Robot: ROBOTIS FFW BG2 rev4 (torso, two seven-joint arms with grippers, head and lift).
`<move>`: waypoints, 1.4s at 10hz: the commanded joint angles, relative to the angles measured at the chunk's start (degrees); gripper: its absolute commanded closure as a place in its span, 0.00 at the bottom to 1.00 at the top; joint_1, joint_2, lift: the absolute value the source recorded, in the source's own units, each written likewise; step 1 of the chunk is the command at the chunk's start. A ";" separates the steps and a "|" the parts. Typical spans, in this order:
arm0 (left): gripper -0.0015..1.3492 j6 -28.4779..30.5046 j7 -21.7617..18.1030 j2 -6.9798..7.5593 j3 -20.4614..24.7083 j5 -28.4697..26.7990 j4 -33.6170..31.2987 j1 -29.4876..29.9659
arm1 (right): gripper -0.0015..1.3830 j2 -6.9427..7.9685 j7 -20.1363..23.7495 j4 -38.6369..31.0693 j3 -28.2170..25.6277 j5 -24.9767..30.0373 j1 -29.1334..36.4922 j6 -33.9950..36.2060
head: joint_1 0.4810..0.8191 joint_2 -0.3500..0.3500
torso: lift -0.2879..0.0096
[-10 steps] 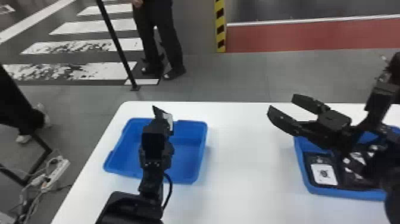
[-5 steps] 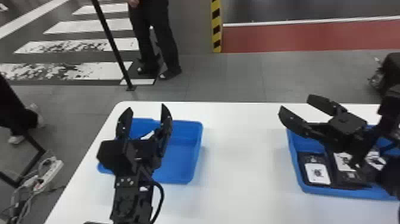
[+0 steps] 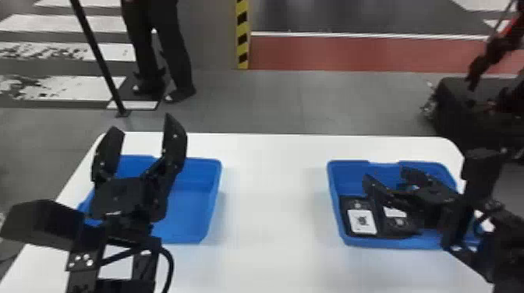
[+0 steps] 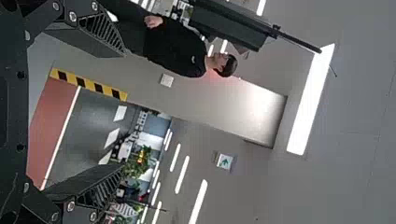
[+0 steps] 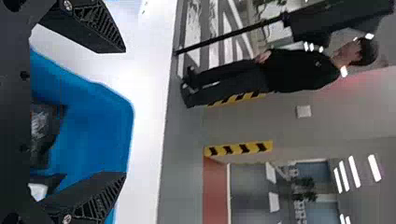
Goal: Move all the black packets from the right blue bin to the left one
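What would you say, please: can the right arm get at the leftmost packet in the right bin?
Probably yes: the right gripper hangs over the right bin near that packet, jaws open and empty; nothing seems to cover its label, though they may need tilting down.

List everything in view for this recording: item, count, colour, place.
Table: 1, white, under both bins
Left bin: 1, blue, table's left part
Right bin: 1, blue, table's right part
Packets: at least 2, black with white labels, right bin
Pole: 1, black, floor behind table
Striped post: 1, yellow and black, behind table
Floor band: 1, red, behind table
Left gripper: 1, black, open, at left bin
Right gripper: 1, black, open, at right bin
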 commanded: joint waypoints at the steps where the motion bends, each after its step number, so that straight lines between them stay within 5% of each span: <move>1: 0.14 0.70 -0.43 0.15 -0.24 0.32 -0.83 -0.02 | 0.06 0.08 -3.54 -3.29 -1.47 -0.55 3.04 7.44 | 0.63 0.47 | 0.60; 6: 0.14 1.82 -1.39 0.24 -0.24 -0.30 -1.39 -0.30 | 0.07 0.08 -11.45 -14.39 -2.52 0.86 6.14 24.17 | 0.63 0.36 | 0.60; 14: 0.14 2.10 -1.83 0.24 -0.24 -0.21 -1.39 -0.16 | 0.07 -0.09 -11.62 3.46 -2.70 5.96 -5.11 24.45 | 0.63 0.29 | 0.60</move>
